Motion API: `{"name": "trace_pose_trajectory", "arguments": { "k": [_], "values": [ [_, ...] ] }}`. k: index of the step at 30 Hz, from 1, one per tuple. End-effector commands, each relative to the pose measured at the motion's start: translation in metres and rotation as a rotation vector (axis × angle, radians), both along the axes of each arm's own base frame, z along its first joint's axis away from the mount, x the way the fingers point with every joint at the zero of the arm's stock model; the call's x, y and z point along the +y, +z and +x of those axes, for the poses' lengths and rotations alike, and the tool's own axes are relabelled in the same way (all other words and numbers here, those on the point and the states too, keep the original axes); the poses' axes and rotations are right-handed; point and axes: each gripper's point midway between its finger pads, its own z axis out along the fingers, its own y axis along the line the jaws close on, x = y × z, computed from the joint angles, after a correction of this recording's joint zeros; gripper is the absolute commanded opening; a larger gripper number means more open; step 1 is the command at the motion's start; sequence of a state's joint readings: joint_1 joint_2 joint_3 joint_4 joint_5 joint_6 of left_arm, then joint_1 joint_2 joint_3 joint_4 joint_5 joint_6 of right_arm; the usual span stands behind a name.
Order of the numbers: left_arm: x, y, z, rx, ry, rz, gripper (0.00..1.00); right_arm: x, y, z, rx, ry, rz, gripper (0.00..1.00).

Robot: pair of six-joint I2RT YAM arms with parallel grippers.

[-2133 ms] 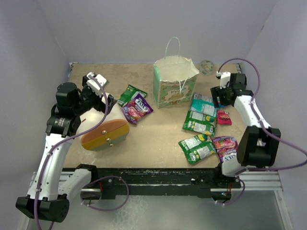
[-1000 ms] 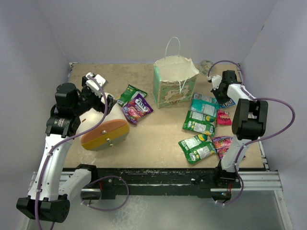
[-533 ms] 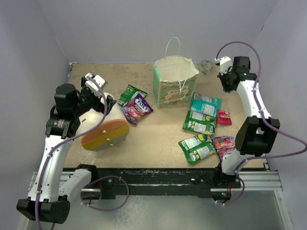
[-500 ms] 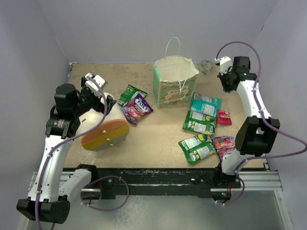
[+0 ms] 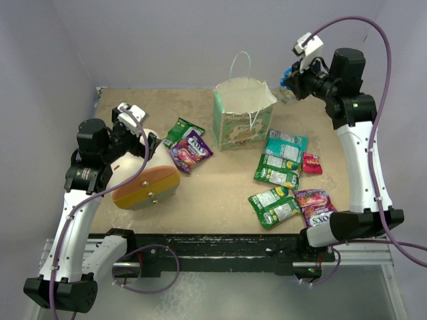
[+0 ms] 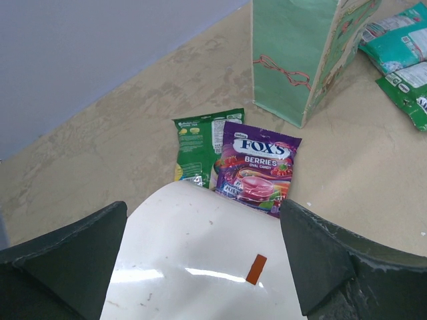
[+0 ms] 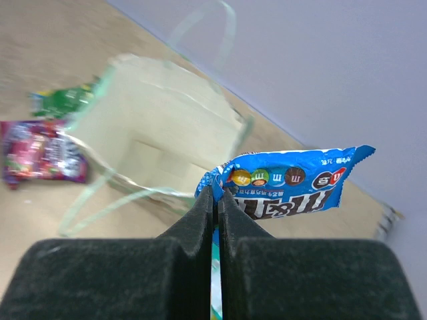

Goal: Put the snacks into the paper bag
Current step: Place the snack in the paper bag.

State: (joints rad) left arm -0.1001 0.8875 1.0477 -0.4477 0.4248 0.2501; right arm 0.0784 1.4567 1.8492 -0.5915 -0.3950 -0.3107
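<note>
In the top external view, the right gripper (image 5: 293, 80) is seen raised above the far right corner of the table (image 5: 200, 193), closed on a blue packet (image 5: 287, 75). The paper bag (image 5: 241, 127) stands upright to the gripper's left and lower down, with its mouth open upward, so the coming move is judged to be a carry leftward over that mouth. The other snacks lie flat on the table: a green packet (image 5: 181, 130) and a purple FOXS packet (image 5: 191, 150) just left of the bag, and a cluster of teal, green, red and purple packets (image 5: 283, 173) to its right, nearer the right arm. The left gripper (image 5: 143, 141) is held high at the cream cone-shaped object (image 5: 143, 183). In the left wrist view, its jaws are spread wide with the cone's cream surface (image 6: 200, 260) between them; whether the cone is pressed cannot be told. The purple FOXS packet (image 6: 257, 167) lies just beyond. In the right wrist view, the blue packet (image 7: 287, 183) is pinched near one end between the closed fingertips (image 7: 207, 200), its long axis running across the view. The bag's mouth (image 7: 160, 133) lies below and to the left, blurred; no packet can be made out inside it.
</note>
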Motion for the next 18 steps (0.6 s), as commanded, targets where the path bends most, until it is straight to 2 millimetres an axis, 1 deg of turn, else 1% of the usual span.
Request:
{"name": "trace_pose_trajectory", "arguments": {
  "k": [1, 4, 6, 11, 14, 15, 18],
  "values": [
    [0.005, 0.018, 0.008, -0.07, 0.04, -0.02, 0.99, 0.055, 0.034, -0.012, -0.07, 0.185, 0.115, 0.0],
    [0.005, 0.018, 0.008, -0.065, 0.04, -0.021, 0.99, 0.08, 0.029, -0.01, -0.05, 0.251, 0.149, 0.0],
    [0.005, 0.017, 0.008, -0.062, 0.036, -0.023, 0.99, 0.094, 0.022, -0.007, -0.018, 0.288, 0.18, 0.0],
    [0.004, 0.017, 0.008, -0.06, 0.032, -0.026, 0.99, 0.122, 0.0, 0.001, 0.094, 0.345, 0.274, 0.0],
    [0.004, 0.016, 0.008, -0.056, 0.028, -0.028, 0.99, 0.13, -0.017, 0.011, 0.163, 0.332, 0.316, 0.0],
    [0.003, 0.016, 0.008, -0.056, 0.027, -0.032, 0.99, 0.131, -0.026, 0.018, 0.191, 0.317, 0.323, 0.0],
    [0.003, 0.019, 0.006, -0.06, 0.022, -0.04, 0.99, 0.131, -0.046, 0.035, 0.242, 0.264, 0.338, 0.0]
  ]
}}
